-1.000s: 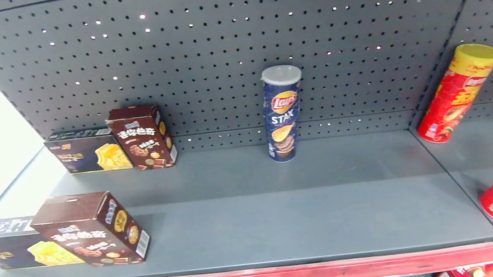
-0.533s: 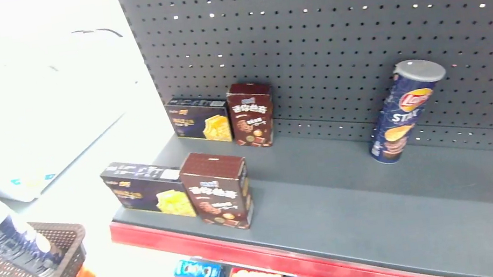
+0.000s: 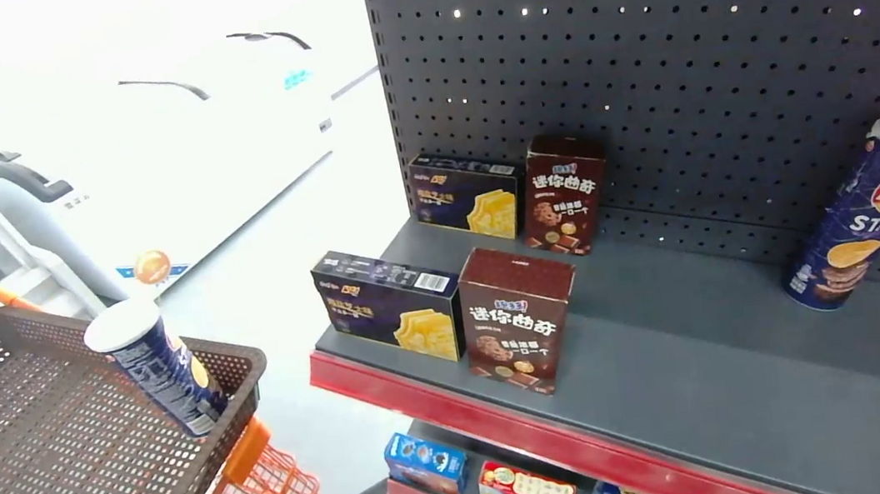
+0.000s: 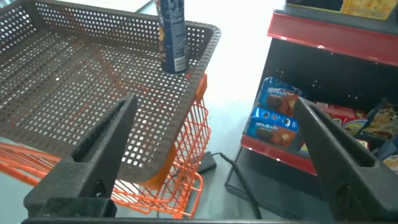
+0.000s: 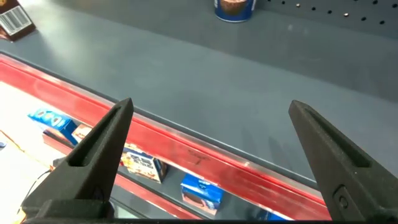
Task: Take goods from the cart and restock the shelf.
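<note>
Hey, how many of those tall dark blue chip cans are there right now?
2. One dark blue cylindrical chip can stands in the brown mesh cart basket; the other can stands on the grey shelf near the pegboard. Others may be hidden.

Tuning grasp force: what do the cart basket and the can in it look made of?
Basket: looks like moulded plastic, matte dark brown, judging by its regular grid of holes and thick rim. Can: probably a cardboard tube with a glossy printed wrap, though the look leaves that open. Its pale lid looks like plastic.
</note>
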Controlling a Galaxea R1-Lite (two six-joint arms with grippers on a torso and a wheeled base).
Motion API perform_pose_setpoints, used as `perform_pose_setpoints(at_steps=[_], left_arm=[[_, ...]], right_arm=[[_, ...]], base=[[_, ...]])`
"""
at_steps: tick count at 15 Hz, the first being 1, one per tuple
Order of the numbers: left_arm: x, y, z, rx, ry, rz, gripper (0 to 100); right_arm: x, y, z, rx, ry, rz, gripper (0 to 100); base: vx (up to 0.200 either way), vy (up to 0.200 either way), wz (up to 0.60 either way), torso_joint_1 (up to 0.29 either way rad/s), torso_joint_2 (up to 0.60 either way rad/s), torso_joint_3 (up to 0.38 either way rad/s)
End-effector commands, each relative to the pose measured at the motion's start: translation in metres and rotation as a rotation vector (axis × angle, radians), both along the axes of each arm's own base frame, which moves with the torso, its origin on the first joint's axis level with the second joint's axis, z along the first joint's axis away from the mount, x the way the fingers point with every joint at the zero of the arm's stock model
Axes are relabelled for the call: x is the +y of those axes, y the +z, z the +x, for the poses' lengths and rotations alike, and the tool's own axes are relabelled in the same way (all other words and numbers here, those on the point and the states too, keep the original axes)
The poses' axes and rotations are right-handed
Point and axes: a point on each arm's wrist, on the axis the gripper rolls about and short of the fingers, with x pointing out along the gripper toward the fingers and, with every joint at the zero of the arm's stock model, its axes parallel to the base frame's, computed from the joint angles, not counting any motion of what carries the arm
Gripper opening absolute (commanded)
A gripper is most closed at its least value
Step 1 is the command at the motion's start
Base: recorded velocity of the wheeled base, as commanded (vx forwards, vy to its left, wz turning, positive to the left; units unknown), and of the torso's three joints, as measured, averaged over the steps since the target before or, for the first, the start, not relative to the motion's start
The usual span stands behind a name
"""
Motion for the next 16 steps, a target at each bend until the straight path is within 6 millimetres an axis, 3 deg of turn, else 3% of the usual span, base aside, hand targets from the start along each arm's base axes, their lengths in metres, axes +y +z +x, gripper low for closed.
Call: perform_pose_setpoints(at_steps=[1,8,9,10,11,12,16], left_arm=[[0.0,0.0,0.0,0.001,-0.003,0.002,100],[0.0,0.0,0.0,0.004,-0.009,0.007,100],[0.0,0.018,-0.003,-0.032,-0.002,0.033,100],[0.0,0.052,0.002,0.003,0.009,0.058,100],[0.0,0.064,0.008,0.038,0.022,0.06,100],[0.002,0.096,0.032,0.129,0.079,0.061,100],[-0.001,0.107,0.084,0.268,0.025,0.035,100]], right_arm=[[0.0,0.0,0.0,0.002,0.0,0.0,100],[0.0,0.0,0.0,0.002,0.0,0.0,100],[0.0,0.0,0.0,0.002,0.0,0.0,100],[0.0,0.0,0.0,0.0,0.0,0.0,100],[0.0,0.0,0.0,0.0,0.0,0.0,100],[0.0,0.0,0.0,0.002,0.0,0.0,100],[0.0,0.0,0.0,0.002,0.0,0.0,100]], base=[[0.0,0.0,0.0,0.0,0.0,0.0],[0.0,0.0,0.0,0.0,0.0,0.0],[0.0,0.0,0.0,0.0,0.0,0.0],[0.0,0.0,0.0,0.0,0.0,0.0],[0.0,0.0,0.0,0.0,0.0,0.0],[0.0,0.0,0.0,0.0,0.0,0.0],[0.0,0.0,0.0,0.0,0.0,0.0]])
